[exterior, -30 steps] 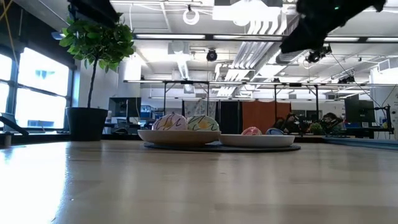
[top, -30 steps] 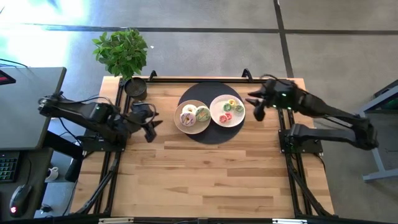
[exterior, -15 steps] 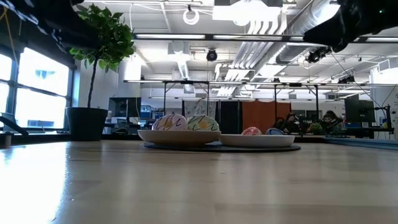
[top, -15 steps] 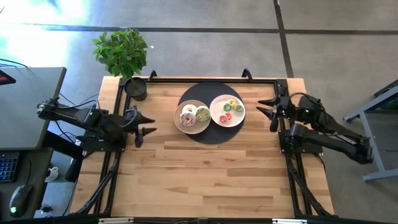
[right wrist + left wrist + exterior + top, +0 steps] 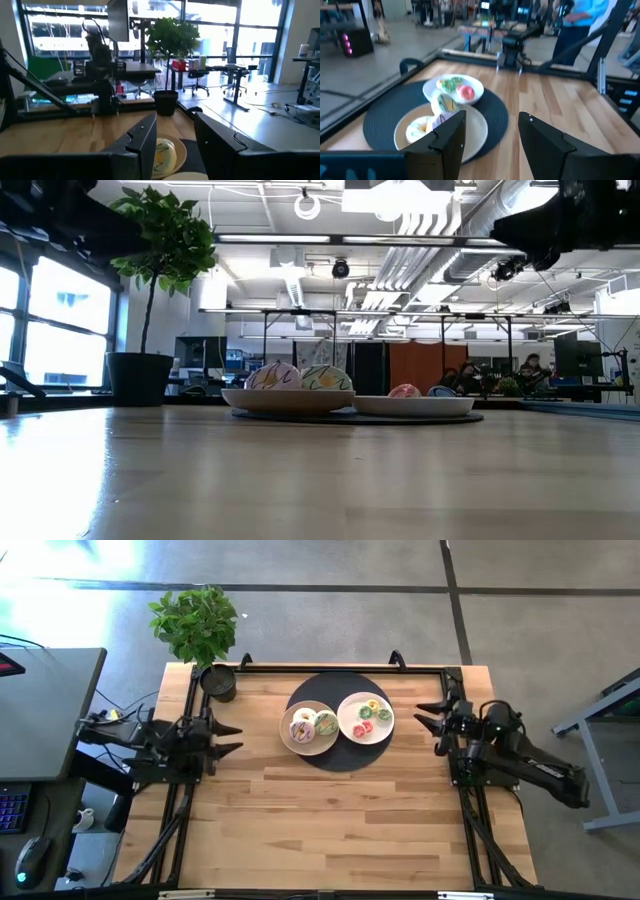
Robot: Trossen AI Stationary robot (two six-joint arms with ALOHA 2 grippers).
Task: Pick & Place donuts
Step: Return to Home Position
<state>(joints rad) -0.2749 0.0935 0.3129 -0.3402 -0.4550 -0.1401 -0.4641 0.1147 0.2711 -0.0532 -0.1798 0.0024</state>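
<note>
Donuts [image 5: 303,728] sit on the cream plate [image 5: 285,736] and white plate [image 5: 389,728], mid-counter [image 5: 330,820]. Left claw [image 5: 232,737] and right claw [image 5: 420,714] hang spread and empty at opposite side edges. Your main risk: a low homing swing clips a plate rim and spills donuts.

A black round mat [image 5: 322,686] lies at the far middle of the table [image 5: 330,825]. On it stand a cream plate [image 5: 297,748] holding larger donuts [image 5: 302,727] and, just beside it to the right, a white plate [image 5: 349,708] holding small donuts [image 5: 364,726]. The left gripper [image 5: 236,738] sits at the left edge, fingers spread, empty. The right gripper [image 5: 420,713] sits at the right edge, likewise. A potted plant [image 5: 196,622] occupies the far left corner.
</note>
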